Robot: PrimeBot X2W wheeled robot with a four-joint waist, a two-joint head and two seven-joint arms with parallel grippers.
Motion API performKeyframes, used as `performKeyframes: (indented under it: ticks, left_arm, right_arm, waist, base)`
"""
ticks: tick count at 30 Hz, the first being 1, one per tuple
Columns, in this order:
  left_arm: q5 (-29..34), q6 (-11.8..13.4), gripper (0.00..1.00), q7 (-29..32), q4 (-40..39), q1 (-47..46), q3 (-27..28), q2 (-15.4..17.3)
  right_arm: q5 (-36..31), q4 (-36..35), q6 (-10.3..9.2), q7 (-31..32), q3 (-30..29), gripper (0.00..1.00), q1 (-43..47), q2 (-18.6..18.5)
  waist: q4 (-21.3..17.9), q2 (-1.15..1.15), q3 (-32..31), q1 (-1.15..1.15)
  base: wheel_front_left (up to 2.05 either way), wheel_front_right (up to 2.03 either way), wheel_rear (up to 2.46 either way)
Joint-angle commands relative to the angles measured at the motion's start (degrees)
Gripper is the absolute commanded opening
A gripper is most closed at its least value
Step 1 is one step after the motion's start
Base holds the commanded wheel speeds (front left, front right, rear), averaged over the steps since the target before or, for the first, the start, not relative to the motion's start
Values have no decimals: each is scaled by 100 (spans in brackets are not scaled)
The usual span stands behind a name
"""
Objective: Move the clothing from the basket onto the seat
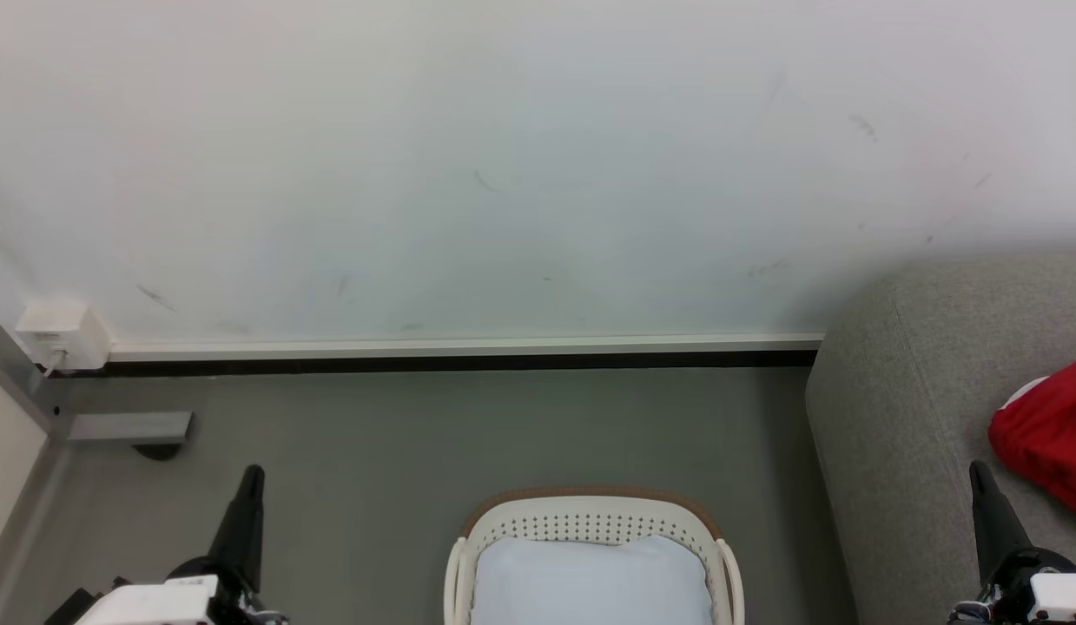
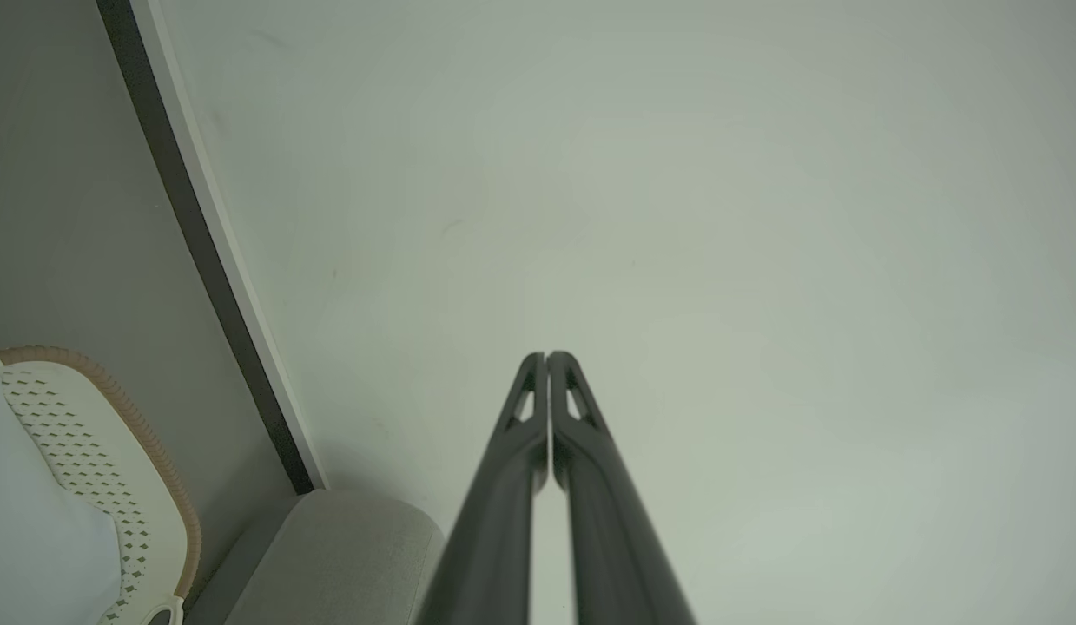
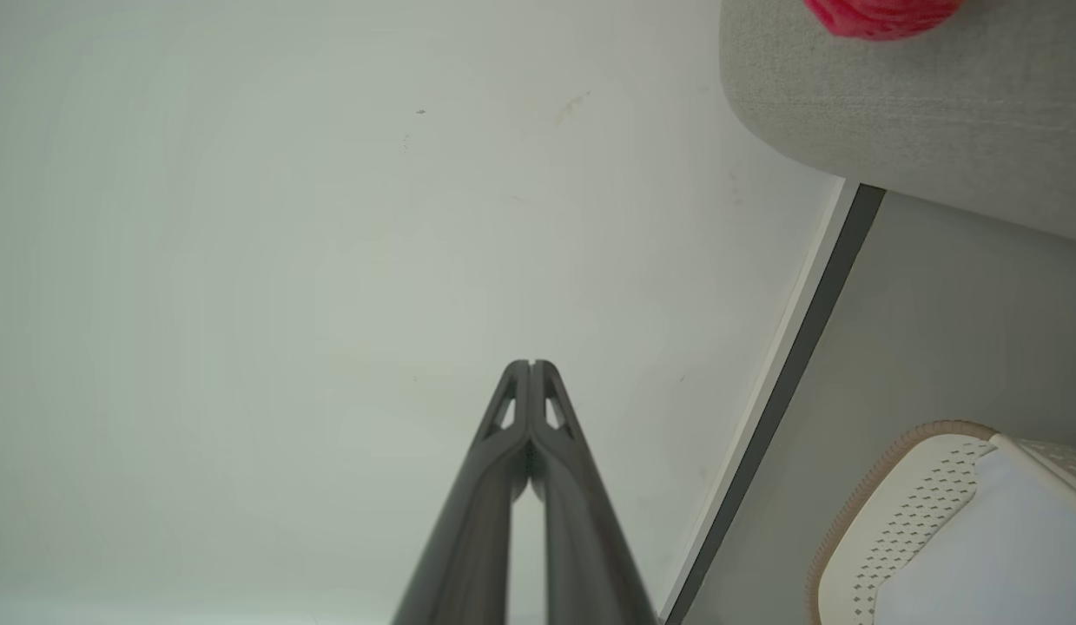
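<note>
Cut off / unclear first:
- Soft bright red fabric clothing (image 1: pixel 1046 434) is clipped by the right edge of the head view. Only a bunched lump shows, with a sliver of white panel at its upper left. How many garments it is: cannot tell. In the right wrist view it's a blurred red patch clipped by the top edge.
- Oval white perforated plastic basket (image 1: pixel 590 525) with a brown rim is cut by the bottom edge of the head view, so only its far end and the tops of two loop handles show.
- Plain white pad (image 1: pixel 590 582) covers the visible basket interior. What's under it: cannot tell.
- Large light grey woven-fabric seat (image 1: pixel 902 408): only its rounded left end is in frame.
- Both gripper bodies run off the bottom edge.

Tools:
- Left gripper (image 1: pixel 254 474): fingers pressed together, nothing between them, over the grey floor (image 1: pixel 399 434), pointing at the scuffed white wall (image 1: pixel 503 174).
- Right gripper (image 1: pixel 979 469): fingers pressed together too, empty, its tip over the seat's front part.

Positions:
- Clothing lies on the seat, just right of and slightly beyond the right gripper's tip. It is near but apart from it.
- It is well apart from the left gripper, with the basket in between.
- Basket stands on the floor between the two grippers, just beside the seat's end.
</note>
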Motion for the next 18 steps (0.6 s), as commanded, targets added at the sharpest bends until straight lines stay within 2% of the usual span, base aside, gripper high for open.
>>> performKeyframes:
  ticks: [1,18]
  left_arm:
    - [-76,-24,0,27,-19,-50,7,11]
    - [-77,-24,0,25,-19,-48,6,12]
  right_arm:
    - [9,10,-12,25,-12,0,-61,-5]
    - [-25,12,-12,33,-38,0,-64,15]
  waist:
    - [0,0,0,0]
    - [0,0,0,0]
  base:
    - [0,0,0]
    - [0,0,0]
